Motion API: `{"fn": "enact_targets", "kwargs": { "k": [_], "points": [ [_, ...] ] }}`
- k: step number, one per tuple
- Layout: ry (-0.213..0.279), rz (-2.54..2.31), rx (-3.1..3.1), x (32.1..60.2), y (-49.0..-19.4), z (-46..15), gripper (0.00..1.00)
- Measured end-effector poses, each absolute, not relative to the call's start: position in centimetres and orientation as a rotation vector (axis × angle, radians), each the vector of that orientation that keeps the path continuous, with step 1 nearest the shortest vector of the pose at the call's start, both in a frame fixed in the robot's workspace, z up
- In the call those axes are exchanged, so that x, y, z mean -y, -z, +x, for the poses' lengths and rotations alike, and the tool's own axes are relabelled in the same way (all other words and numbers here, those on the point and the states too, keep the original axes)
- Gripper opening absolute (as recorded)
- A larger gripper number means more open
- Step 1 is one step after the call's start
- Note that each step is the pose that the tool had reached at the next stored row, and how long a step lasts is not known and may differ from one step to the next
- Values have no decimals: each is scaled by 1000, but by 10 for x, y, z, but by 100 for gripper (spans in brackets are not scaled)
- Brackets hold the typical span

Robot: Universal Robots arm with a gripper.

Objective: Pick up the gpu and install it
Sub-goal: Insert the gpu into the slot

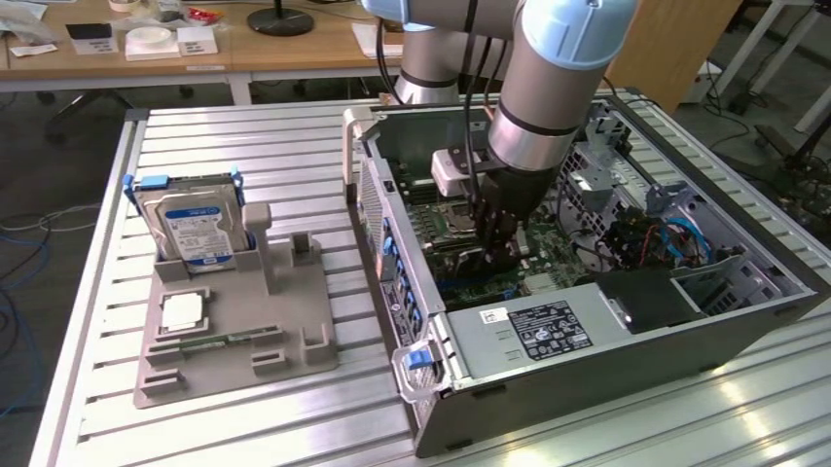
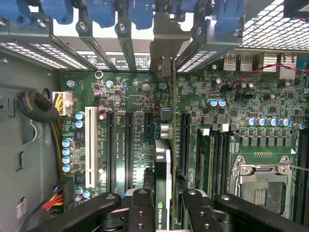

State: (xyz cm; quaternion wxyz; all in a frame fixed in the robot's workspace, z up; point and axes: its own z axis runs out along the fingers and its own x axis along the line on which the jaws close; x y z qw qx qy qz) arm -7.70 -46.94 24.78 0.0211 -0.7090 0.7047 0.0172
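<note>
Arm reaches down into the open computer case [image 1: 624, 321] lying on its side on the slatted metal worktop [image 1: 221, 146]. The hand [image 1: 500, 255] is low inside the case, just above the motherboard [image 1: 546, 258].

In the wrist view, the hand [image 2: 164, 203] is closed on the gpu [image 2: 163, 164]; black fingers [image 2: 140, 208] press on either side of the card. The card stands on edge, seen from above as a thin strip with a silver end bracket [image 2: 166, 48] up against the rear slot openings of the case. It sits in line with the long expansion slots [image 2: 129, 145] on the motherboard; whether it is fully seated I cannot tell.

The bare CPU socket [image 2: 263, 186] lies beside the memory slots [image 2: 217, 154]. A bundle of yellow and black cables [image 2: 38, 108] curls by the case wall.

On the exterior view's left, well apart from the case, a grey parts holder [image 1: 234, 331] rests on the worktop. It carries a hard drive [image 1: 195, 229] standing upright at its far end, a small square chip [image 1: 182, 309], and a thin memory stick [image 1: 228, 341] lying flat nearer the front. Wooden desks [image 1: 195, 53] stand in the far background.
</note>
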Motion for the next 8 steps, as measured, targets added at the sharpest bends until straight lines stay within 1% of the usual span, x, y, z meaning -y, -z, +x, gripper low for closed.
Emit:
{"fn": "enact_targets", "kwargs": {
  "k": [8],
  "points": [
    [-53, -2198, -2185, 469, -245, -77, 27]
  ]
}}
